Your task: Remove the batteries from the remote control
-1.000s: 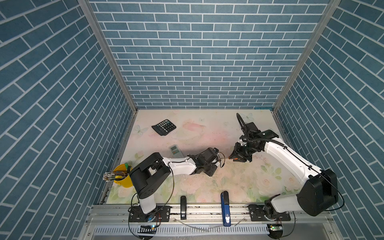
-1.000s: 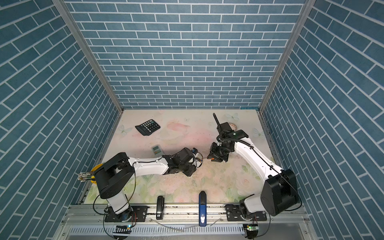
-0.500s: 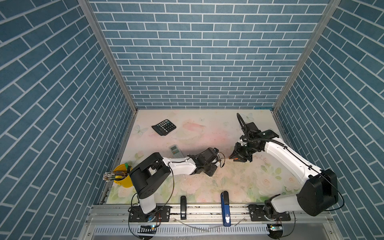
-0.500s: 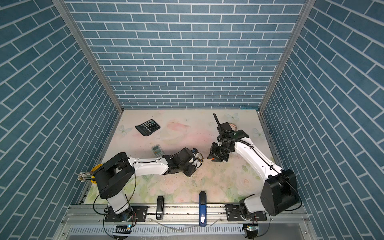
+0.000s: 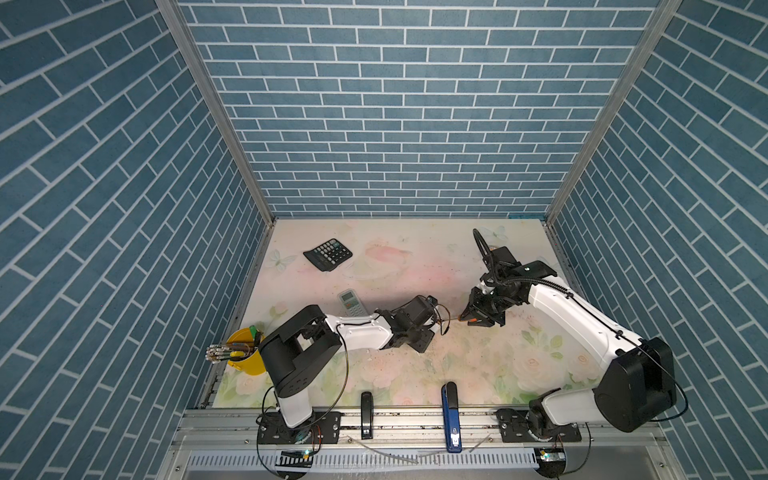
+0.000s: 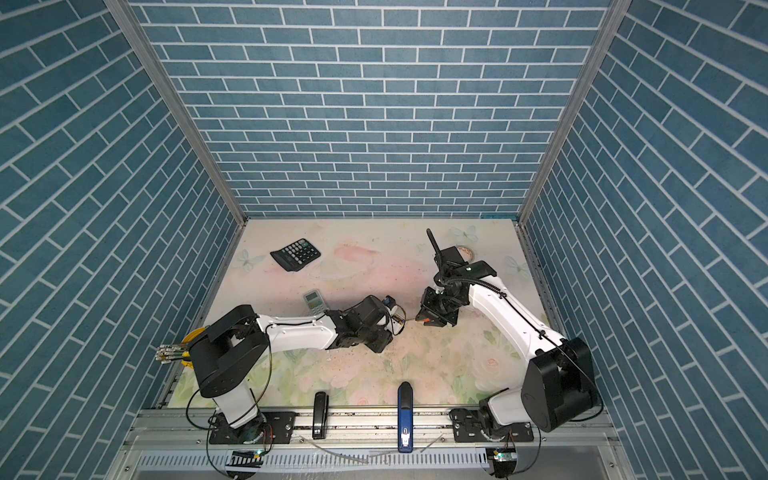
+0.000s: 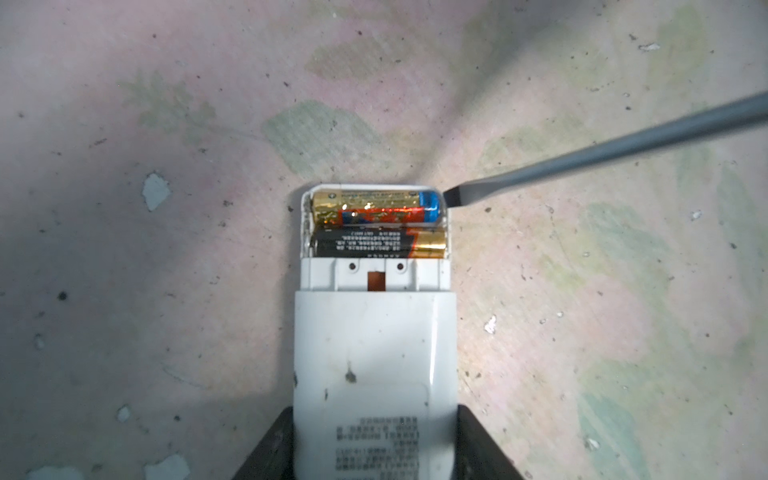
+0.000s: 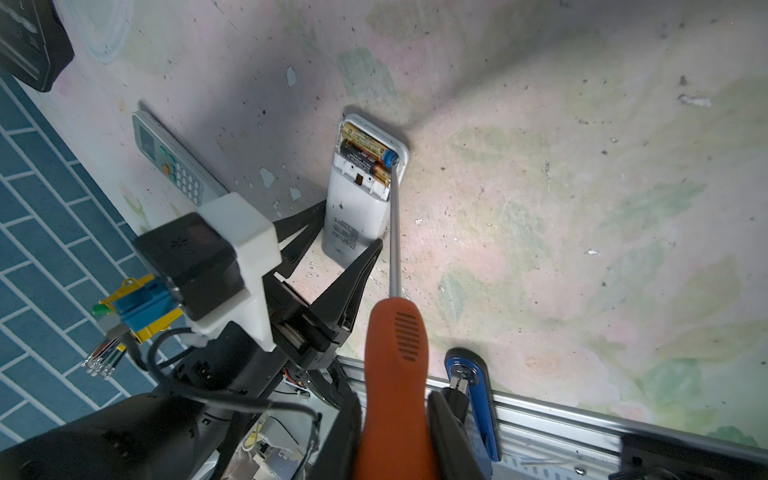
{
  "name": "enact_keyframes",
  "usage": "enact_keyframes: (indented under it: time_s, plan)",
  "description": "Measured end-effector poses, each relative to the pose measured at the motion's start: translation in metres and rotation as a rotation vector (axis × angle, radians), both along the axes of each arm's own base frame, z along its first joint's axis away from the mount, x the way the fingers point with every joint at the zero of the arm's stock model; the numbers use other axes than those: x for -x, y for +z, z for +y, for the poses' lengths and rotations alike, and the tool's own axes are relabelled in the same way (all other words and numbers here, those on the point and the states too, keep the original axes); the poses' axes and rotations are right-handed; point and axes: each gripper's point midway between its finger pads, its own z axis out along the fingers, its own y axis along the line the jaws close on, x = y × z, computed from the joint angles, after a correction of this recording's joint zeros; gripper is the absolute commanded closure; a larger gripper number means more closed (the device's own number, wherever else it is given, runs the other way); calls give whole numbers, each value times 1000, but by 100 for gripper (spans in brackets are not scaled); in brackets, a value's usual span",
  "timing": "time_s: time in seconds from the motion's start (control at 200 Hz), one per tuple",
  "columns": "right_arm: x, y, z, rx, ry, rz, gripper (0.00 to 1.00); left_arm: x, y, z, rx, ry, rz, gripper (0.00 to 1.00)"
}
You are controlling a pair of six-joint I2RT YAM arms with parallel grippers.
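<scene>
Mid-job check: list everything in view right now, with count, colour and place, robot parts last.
white remote: one, white, mid-table, back up, compartment open
batteries: two visible, one gold-orange with a blue end, one black-gold, side by side in that compartment
screwdriver: one, orange handle, grey shaft, tip by the blue battery end
second remote: one, pale grey, keypad up, beside the left arm
calculator: one, black, far left
cup: one, yellow, tools sticking out, front left edge
black stapler: one, front rail
blue stapler: one, front rail
left gripper: black fingers closed on the white remote
right gripper: black fingers closed on the screwdriver handle
</scene>
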Motion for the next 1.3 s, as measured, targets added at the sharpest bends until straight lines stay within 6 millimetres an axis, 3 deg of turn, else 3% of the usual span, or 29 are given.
enact_keyframes:
  time_s: [1.3]
  plan:
    - [3, -3, -1, -1, 0, 13, 100, 0, 0, -2, 8, -3, -4, 60]
